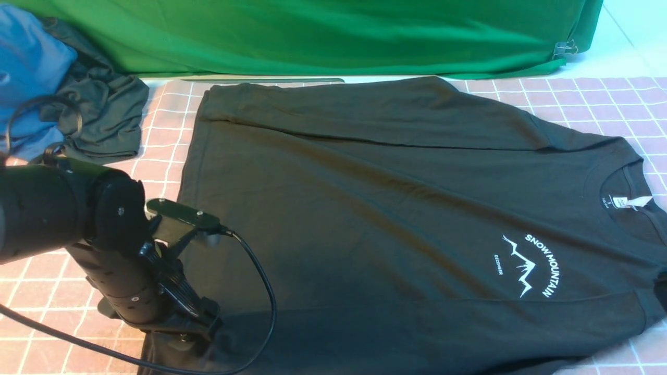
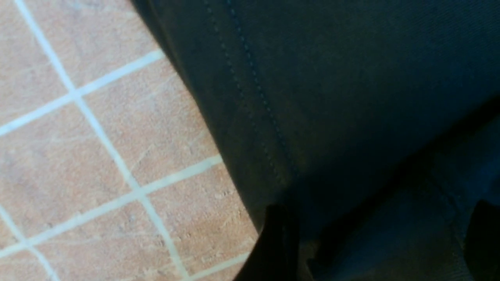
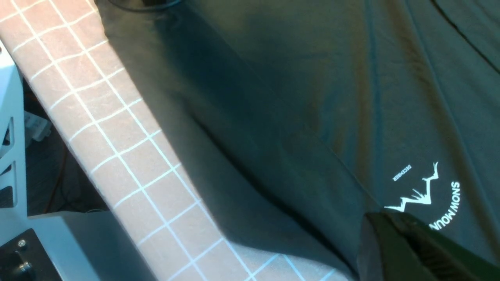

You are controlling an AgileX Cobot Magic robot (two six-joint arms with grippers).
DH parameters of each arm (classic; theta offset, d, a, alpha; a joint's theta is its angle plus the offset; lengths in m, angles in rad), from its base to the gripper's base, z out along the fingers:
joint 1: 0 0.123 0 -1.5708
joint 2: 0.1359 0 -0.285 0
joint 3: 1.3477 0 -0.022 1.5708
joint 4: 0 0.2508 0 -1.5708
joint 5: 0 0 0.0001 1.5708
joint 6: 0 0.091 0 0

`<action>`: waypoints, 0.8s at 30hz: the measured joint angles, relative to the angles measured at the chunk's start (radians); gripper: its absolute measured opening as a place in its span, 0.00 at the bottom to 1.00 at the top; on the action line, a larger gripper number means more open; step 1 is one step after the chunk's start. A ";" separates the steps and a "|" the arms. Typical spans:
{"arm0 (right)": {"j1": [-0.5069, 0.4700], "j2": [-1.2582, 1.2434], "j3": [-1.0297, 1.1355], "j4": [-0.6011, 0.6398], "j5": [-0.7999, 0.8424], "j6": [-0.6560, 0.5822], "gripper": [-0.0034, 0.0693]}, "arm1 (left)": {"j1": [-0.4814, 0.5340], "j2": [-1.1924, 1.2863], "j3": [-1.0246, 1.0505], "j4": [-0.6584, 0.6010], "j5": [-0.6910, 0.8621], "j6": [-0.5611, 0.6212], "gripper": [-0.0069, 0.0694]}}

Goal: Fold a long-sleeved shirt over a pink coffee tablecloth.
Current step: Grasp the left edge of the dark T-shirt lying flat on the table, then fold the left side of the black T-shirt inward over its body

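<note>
Left gripper (image 1: 187,338): nearest the front camera, pointed down at the near left corner of the long-sleeved shirt (image 1: 365,219), right at the hem. Jaws spread wide. In the left wrist view, fingers (image 2: 278,242) far apart, with stitched hem cloth lying slack between them, not pinched. Black cable (image 1: 263,297) looped from the wrist across the shirt.

Long-sleeved shirt: spread flat, print side up, on the pink coffee tablecloth (image 1: 41,281). Hem toward the robot's left, collar toward its right. White mountain print (image 1: 529,265) and neck label (image 1: 628,202) at the right end. Far sleeve folded in along the far edge of the body.

Right gripper (image 3: 377,234): outside the front view, seen only in the right wrist view. Jaws closed, tip raised well above the shirt. Cloth caught between the jaws or not: cannot tell.

Beyond the tablecloth: green cloth (image 1: 312,36) along the far side. Blue garment (image 1: 28,67) and dark grey-green garment (image 1: 104,109) heaped at far left, the latter overlapping the tablecloth edge, apart from the shirt.
</note>
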 joint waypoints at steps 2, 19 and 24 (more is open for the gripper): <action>0.000 0.000 0.000 0.001 -0.006 0.000 0.10 | 0.000 0.000 -0.001 0.000 0.000 0.003 0.82; 0.000 0.000 0.000 0.001 -0.013 -0.003 0.10 | -0.001 -0.001 -0.008 0.022 0.094 0.013 0.13; 0.000 0.000 0.000 0.001 -0.014 -0.003 0.10 | -0.001 -0.028 -0.045 0.094 0.142 -0.021 0.13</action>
